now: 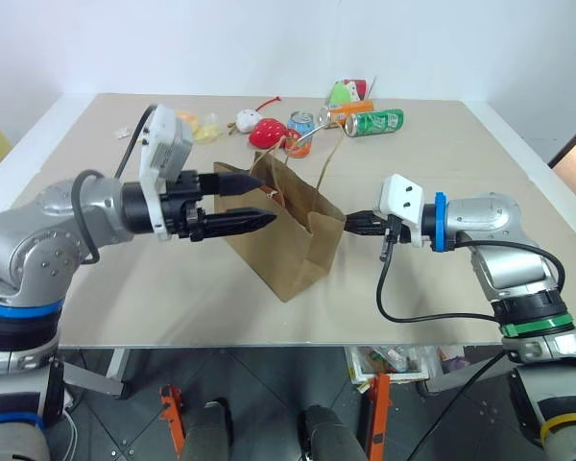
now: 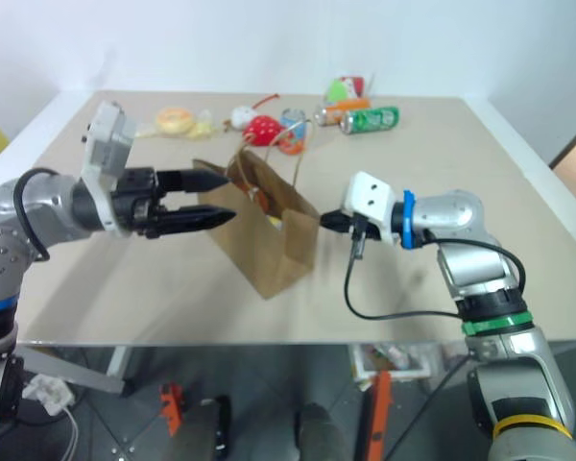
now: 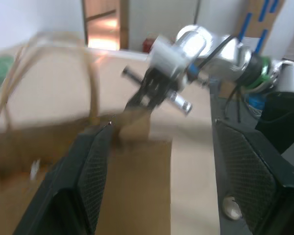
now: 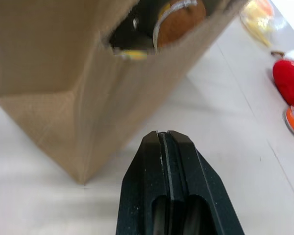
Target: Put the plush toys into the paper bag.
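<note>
While the plain brown kraft paper bag (image 1: 286, 229) stands upright near the middle of the beige table (image 1: 442, 163), it is flanked by both arms in the left eye view. The left gripper (image 1: 264, 200) is held level at the bag's open mouth with its two black fingers spread, one above the other. The right gripper (image 1: 351, 224) is seen at the bag's opposite upper edge with its fingers pressed together; whether paper is pinched cannot be told. Behind the bag, a red strawberry plush (image 1: 266, 132), a small white toy with a red cord (image 1: 247, 120), a green drinks can (image 1: 373, 122) and an orange can (image 1: 346, 110) are set well apart from it.

In the right eye view, a yellowish object (image 2: 276, 222) is glimpsed inside the bag's mouth.

In the left wrist view, the bag's rim and its twisted paper-cord handles (image 3: 19, 78) are seen just past the spread fingers (image 3: 88, 166), with the right gripper beyond at the far edge.

In the right wrist view, the shut fingers (image 4: 167, 147) are aimed at the bag's side, and a brown oblong plush toy (image 4: 179, 18) is shown lying inside the bag.
</note>
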`<move>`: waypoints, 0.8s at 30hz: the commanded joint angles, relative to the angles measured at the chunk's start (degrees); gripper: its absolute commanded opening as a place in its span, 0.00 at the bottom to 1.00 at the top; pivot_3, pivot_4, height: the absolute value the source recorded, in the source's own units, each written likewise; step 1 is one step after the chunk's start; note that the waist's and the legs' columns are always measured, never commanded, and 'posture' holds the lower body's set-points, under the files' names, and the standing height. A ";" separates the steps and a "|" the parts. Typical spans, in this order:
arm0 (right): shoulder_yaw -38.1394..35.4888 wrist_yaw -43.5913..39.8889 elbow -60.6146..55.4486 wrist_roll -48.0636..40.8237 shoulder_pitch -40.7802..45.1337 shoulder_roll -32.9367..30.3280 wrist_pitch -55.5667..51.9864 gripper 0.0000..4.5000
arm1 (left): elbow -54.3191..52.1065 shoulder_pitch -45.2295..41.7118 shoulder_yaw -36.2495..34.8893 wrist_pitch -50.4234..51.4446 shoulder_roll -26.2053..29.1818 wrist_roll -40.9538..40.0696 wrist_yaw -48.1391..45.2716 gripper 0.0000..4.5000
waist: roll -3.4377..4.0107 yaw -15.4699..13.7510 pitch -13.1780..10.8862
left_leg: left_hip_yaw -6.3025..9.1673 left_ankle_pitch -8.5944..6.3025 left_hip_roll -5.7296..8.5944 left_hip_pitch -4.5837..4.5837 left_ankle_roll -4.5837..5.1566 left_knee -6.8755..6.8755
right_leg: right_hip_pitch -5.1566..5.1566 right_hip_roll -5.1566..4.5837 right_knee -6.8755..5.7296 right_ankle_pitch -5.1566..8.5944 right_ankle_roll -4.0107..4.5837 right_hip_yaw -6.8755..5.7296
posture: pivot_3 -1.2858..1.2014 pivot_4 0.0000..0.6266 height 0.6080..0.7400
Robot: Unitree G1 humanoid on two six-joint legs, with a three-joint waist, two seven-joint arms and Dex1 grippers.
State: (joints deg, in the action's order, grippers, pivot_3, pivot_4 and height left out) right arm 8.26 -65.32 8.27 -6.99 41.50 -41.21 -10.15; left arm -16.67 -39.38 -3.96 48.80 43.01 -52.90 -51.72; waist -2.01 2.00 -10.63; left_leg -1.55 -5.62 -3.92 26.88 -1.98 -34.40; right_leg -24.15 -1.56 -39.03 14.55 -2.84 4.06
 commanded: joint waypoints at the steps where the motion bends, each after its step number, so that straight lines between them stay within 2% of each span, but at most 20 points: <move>1: -2.58 0.82 -2.96 -1.44 0.27 -0.73 -0.82 0.01 | -0.34 0.30 -2.17 -1.53 0.28 0.24 -1.21 0.76 | 0.00 0.00 0.00 | 0.00 0.00 0.00 0.01 0.00 0.00 | 0.00 -0.01 0.00 0.03 0.05 0.01 | 0.52 0.24 1.00; 7: -2.83 0.70 -4.04 -2.62 0.09 -1.15 -2.61 0.01 | -0.07 3.97 -3.72 -2.04 1.69 0.40 -3.51 0.76 | 0.00 0.02 0.00 | -0.03 0.00 0.01 0.00 -0.01 -0.02 | 0.01 -0.04 0.00 0.05 0.10 0.01 | 0.52 0.24 1.00; 14: -4.11 -3.20 -11.40 -11.40 -0.50 -2.41 -14.78 0.01 | -1.50 9.45 -5.40 -1.38 4.94 0.33 -5.83 0.76 | 0.00 0.10 0.00 | -0.03 0.00 0.01 0.00 -0.01 0.01 | 0.00 -0.05 0.00 0.09 0.13 0.02 | 0.52 0.24 1.00; 24: 0.26 -5.09 -15.75 -13.59 -0.16 -0.34 -19.98 0.01 | -1.56 13.27 -7.64 -4.23 6.73 1.82 -7.49 0.76 | 0.00 0.08 0.00 | -0.04 0.00 0.01 0.00 -0.01 -0.01 | -0.03 -0.11 0.01 0.05 0.22 -0.01 | 0.52 0.24 1.00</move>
State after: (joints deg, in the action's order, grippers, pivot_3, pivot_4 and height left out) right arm 8.76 -69.92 -5.20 -19.51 40.26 -41.66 -29.99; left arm -16.67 -26.29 -9.63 45.85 48.85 -51.44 -58.73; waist -2.01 2.08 -10.63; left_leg -1.59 -5.62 -3.91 26.89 -2.00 -34.40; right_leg -24.19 -1.67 -39.01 14.60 -2.62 4.05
